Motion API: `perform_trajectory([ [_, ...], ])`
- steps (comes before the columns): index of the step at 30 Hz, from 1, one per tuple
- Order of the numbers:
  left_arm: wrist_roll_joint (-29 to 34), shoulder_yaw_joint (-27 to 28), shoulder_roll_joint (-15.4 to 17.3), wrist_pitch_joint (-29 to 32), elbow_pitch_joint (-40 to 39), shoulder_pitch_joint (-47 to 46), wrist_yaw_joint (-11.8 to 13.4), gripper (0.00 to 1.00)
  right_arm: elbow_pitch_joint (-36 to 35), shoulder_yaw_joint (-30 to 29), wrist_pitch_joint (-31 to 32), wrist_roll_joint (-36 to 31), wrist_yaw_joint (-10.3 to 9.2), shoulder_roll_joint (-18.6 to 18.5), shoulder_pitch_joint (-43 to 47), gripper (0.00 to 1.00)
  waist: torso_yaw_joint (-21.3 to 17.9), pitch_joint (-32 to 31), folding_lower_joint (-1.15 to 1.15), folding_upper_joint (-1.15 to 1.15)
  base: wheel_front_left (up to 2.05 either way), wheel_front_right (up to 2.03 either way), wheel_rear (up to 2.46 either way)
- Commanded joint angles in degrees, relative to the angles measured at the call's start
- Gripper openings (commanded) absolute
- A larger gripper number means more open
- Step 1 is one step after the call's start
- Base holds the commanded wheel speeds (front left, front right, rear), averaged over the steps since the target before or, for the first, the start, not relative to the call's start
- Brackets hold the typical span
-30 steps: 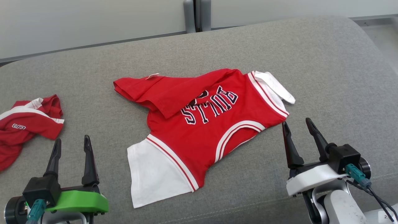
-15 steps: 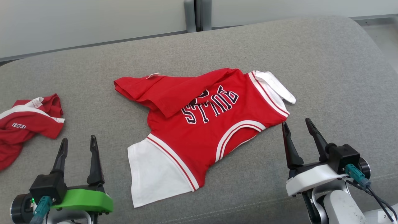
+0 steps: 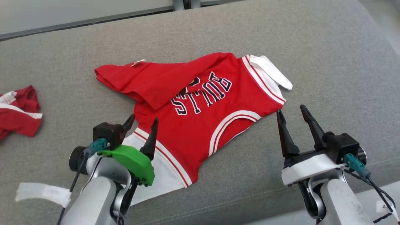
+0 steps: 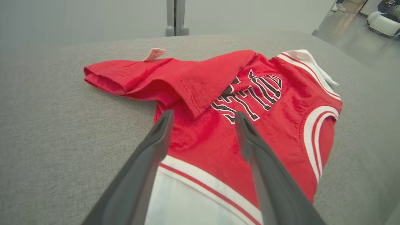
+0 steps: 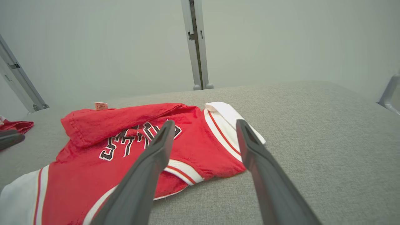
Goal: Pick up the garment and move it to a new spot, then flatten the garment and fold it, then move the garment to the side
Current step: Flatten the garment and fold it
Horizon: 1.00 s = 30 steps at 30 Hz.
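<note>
There the red jersey (image 3: 200, 125) lay rumpled mid-way across the grey bench (image 3: 328, 62), hem flopped over its lettering, the left end effector (image 3: 144, 118) hanging released above the white sleeve, probably lining up a pinch, while the right end effector (image 3: 290, 109) waited released and empty beside the neckline.

A grey upholstered surface (image 3: 328, 56) is spread across most of the head view, and its rounded far edge is seen near the top. Behind it a pale wall (image 5: 93, 47) is shown, split by a grey metal upright (image 5: 197, 47) at top centre of the right wrist view. A slanted metal rail (image 5: 22, 82) is seen at that view's left edge. A glossy floor (image 4: 347, 34) is glimpsed in the upper right of the left wrist view.
</note>
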Motion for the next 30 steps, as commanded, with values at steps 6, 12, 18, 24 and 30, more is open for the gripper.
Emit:
perform_trajectory([
  [6, -3.4, 0.1, -1.3, 4.5, 9.5, -8.0, -3.8, 1.0, 0.3, 0.2, -0.3, 1.6, 0.0, -0.2, -1.8, 1.0, -4.6, 5.4, 0.0, 0.0, 0.0, 0.0, 0.0],
  [12, -4.0, 0.6, -1.4, 5.3, 15.8, -13.4, -5.1, 1.0, -0.5, 0.0, -0.3, 2.6, 0.0, -0.2, -2.6, 1.0, -6.1, 7.2, 0.0, 0.0, 0.0, 0.0, 0.0],
  [18, -3.2, 0.6, -1.7, 3.6, 18.3, -16.0, -4.9, 0.48, -1.0, -0.3, -0.3, 3.0, 0.0, -0.2, -2.7, 1.0, -6.4, 8.0, 0.0, 0.0, 0.0, 0.0, 0.0],
  [24, -2.2, 0.2, -1.5, 3.0, 15.0, -15.9, -3.4, 0.0, -1.0, -0.8, -0.3, 3.2, 0.0, -0.2, -2.8, 1.0, -5.6, 8.0, 0.0, 0.0, 0.0, 0.0, 0.0],
  [30, -3.8, 1.4, 0.0, 3.2, 6.1, -15.2, -3.4, 0.0, -1.2, -0.8, -0.3, 3.6, 0.0, -0.2, -2.8, 1.0, -4.8, 8.2, 0.0, 0.0, 0.0, 0.0, 0.0],
])
